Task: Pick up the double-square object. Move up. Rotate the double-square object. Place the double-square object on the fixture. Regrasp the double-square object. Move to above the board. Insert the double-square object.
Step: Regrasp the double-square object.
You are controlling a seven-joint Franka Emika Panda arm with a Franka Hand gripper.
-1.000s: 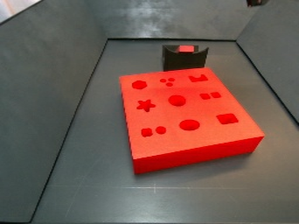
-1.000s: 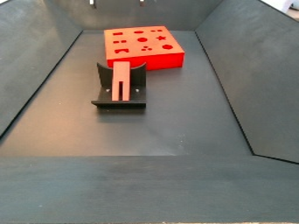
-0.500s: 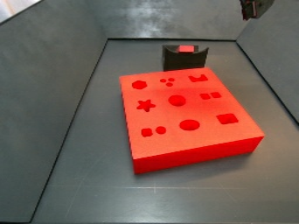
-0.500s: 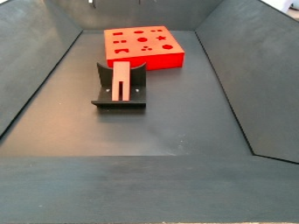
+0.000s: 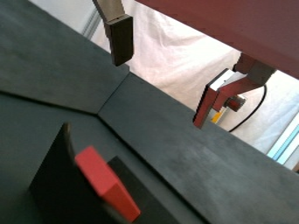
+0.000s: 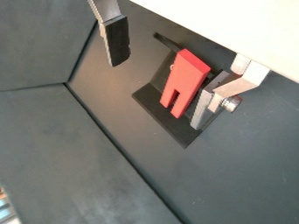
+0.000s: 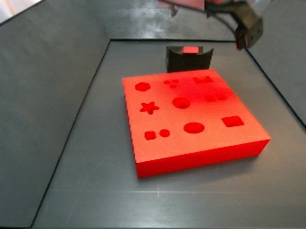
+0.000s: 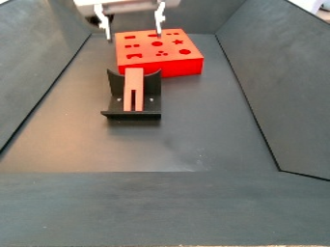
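The gripper point(image 8: 130, 19) hangs above the fixture point(image 8: 131, 95) with its jaws spread wide and nothing between them; in both wrist views the fingers point(image 6: 114, 37) stand well apart. The double-square object point(image 8: 135, 87) lies on the fixture, which stands on the dark floor point(image 8: 180, 135) just near of the board point(image 8: 160, 52). In a side view the fixture point(image 7: 188, 59) sits beyond the board point(image 7: 191, 116).

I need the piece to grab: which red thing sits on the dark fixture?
The double-square object, a narrow red bar lying along the fixture. The board lies flat on the floor beyond. The gripper hovers open above.
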